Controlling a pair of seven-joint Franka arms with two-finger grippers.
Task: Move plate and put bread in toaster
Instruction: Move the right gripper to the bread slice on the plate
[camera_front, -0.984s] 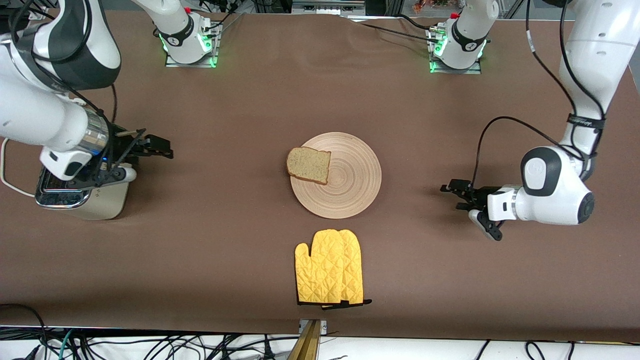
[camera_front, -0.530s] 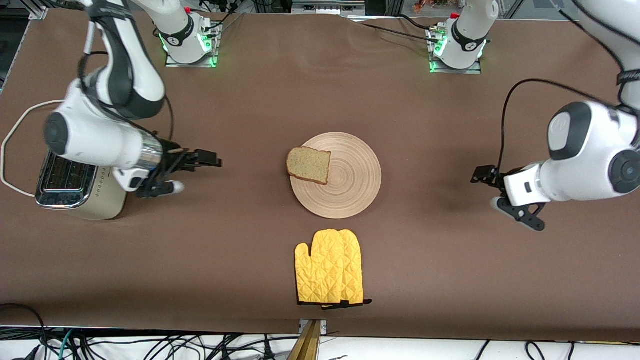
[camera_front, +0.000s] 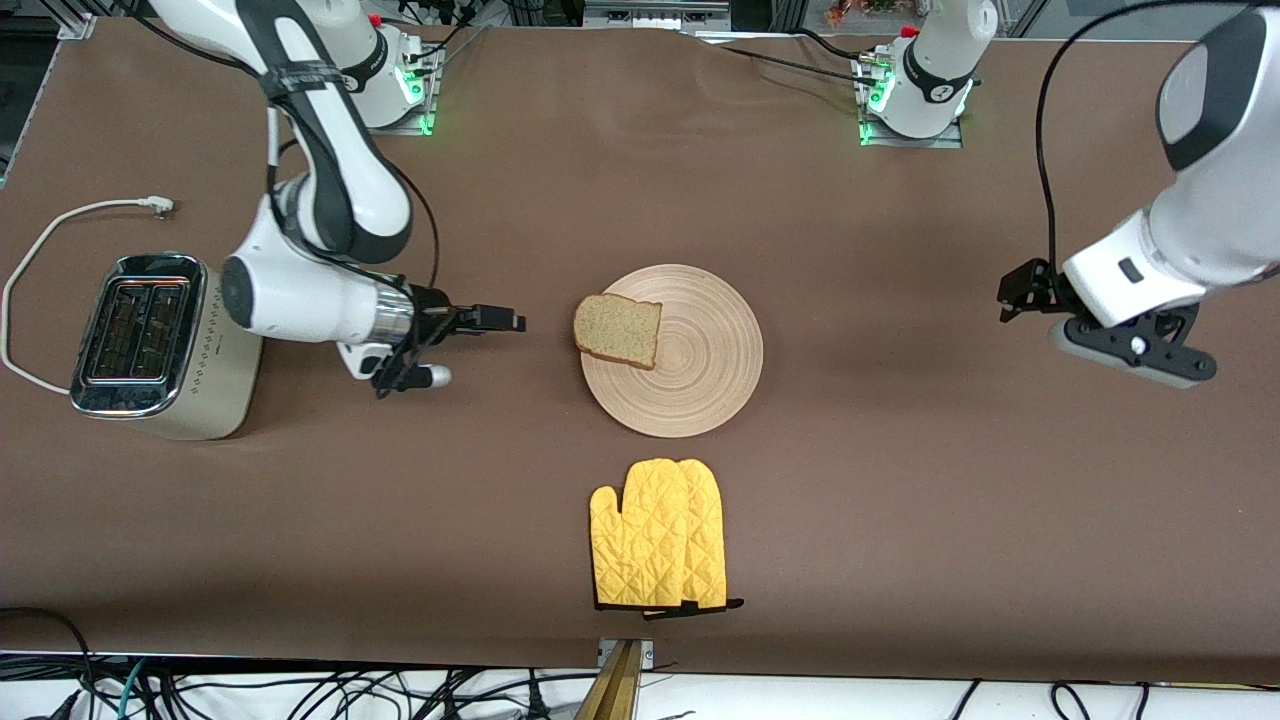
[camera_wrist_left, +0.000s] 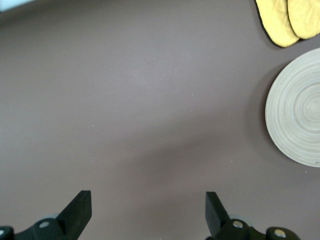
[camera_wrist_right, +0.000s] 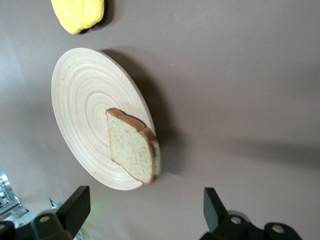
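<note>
Two yellow oven mitts (camera_front: 660, 533) lie stacked nearest the front camera on the brown desk (camera_front: 900, 530). Just farther from the camera sits the plate (camera_front: 690, 365), flat at the middle of the desk, with the bread (camera_front: 617, 330) on its rim toward the right arm's end, overhanging the edge. The right gripper (camera_front: 470, 345) hovers over bare desk between the toaster (camera_front: 150, 345) and the plate, jaws wide apart and empty. The toaster stands upright at the right arm's end, its white cord (camera_front: 60, 225) trailing. The left gripper (camera_front: 1085, 325) hangs over bare desk toward the left arm's end, jaws wide and empty.
</note>
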